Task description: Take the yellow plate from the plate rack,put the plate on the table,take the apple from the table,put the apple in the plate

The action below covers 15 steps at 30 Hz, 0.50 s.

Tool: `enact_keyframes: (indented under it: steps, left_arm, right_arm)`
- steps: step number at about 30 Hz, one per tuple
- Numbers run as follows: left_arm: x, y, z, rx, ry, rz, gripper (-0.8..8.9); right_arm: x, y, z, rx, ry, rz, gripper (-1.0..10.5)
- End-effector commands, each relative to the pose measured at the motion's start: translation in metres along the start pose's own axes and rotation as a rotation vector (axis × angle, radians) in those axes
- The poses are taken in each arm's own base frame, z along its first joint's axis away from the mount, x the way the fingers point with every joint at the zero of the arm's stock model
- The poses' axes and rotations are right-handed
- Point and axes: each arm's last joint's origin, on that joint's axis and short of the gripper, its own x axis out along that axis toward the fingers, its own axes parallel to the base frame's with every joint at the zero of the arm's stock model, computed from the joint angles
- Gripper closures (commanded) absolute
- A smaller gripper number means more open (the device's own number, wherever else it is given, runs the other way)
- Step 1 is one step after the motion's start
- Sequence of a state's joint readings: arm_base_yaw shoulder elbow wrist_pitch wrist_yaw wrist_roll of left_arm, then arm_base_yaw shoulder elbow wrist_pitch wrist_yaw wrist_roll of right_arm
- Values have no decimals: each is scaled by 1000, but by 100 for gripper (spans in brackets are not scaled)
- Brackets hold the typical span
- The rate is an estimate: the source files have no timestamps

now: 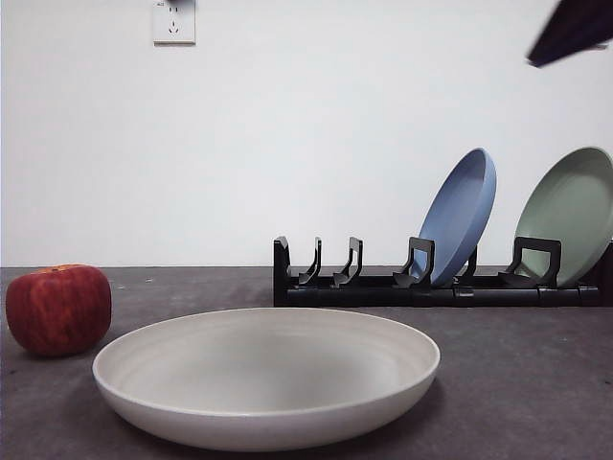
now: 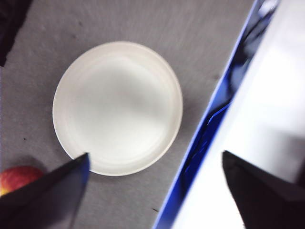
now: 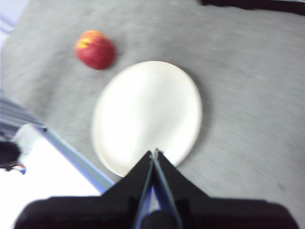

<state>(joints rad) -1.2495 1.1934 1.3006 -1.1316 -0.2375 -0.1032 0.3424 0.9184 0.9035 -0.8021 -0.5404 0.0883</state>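
Note:
The yellow plate (image 1: 266, 379) lies flat and empty on the table (image 1: 522, 383), near the front. To its left the apple (image 1: 58, 309) sits on the table, apart from the plate. The plate rack (image 1: 441, 287) stands behind, with bare slots on its left end. My left gripper (image 2: 155, 155) hangs high and open, holding nothing, over the table edge beside the plate (image 2: 117, 107), with the apple (image 2: 16, 177) just in view. My right gripper (image 3: 154, 151) is shut on nothing, high above the plate's (image 3: 147, 114) rim; the apple (image 3: 95, 49) lies beyond the plate.
A blue plate (image 1: 460, 216) and a pale green plate (image 1: 570, 216) lean upright in the rack's right slots. A dark arm tip (image 1: 572, 31) shows at the top right corner. A blue-edged table border (image 2: 209, 119) runs close to the plate.

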Motion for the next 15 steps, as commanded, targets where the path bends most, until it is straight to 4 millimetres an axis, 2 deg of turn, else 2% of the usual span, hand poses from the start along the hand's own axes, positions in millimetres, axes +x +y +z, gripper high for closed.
enact_keyframes:
  steps: [1,4,8,13,15]
  left_arm:
    - [-34,8,-17,-91,-102,-71,820]
    - [-59,14,-32,-121,-177,-143,820]
    - [-81,21,-54,-166,-217,-181,820]
    - [-94,28,-80,-252,-175,-123,820]
    - [-100,30,-86,-282,-201,-132,821]
  right_arm:
    - [11,8,7,10,-13,41,949]
    - [27,17,14,7,-13,95,949]
    - [56,31,23,-23,0,174,949]
    - [96,59,41,-69,47,158,930]
    - [111,72,51,-96,58,143,857]
